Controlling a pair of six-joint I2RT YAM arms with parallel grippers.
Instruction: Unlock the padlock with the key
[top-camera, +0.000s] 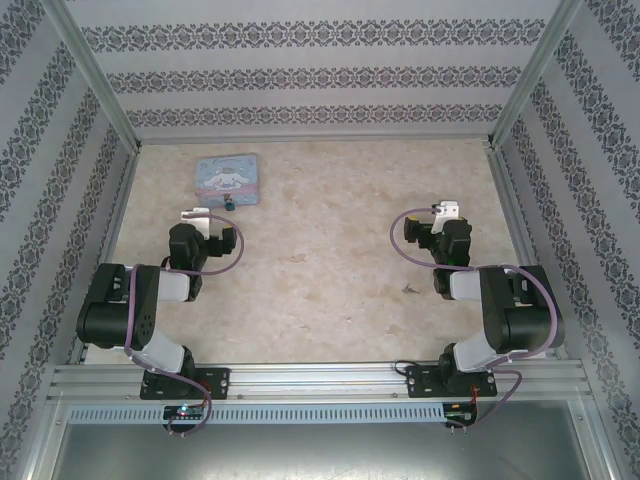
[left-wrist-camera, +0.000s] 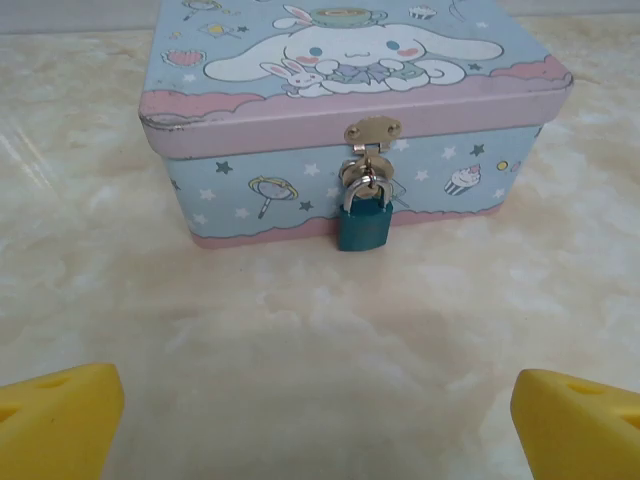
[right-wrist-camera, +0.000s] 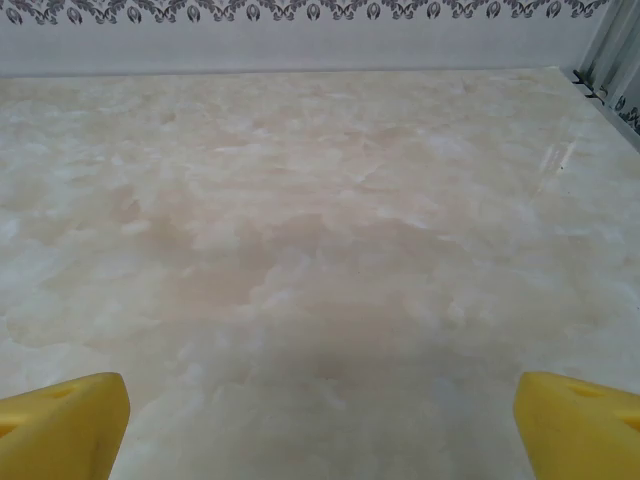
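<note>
A marble-patterned table (top-camera: 330, 200) seen from above, with 2 robot arms bolted at its near edge. At the far left sits a pale-blue cartoon-dog tin box (top-camera: 228, 178). A tiny teal padlock (left-wrist-camera: 363, 226) hangs from the brass hasp (left-wrist-camera: 372, 130) on the tin's near wall, its shackle closed through the loop. The left gripper (left-wrist-camera: 318, 425) sits near the padlock and faces it, its 2 yellow fingers (left-wrist-camera: 55, 420) spread wide and holding nothing. The right gripper (right-wrist-camera: 320, 425) is on the right, well apart from the tin, also spread wide and empty over bare table. A tiny greyish sliver, apparently the key (top-camera: 408, 290), lies on the table beside the right arm.
</note>
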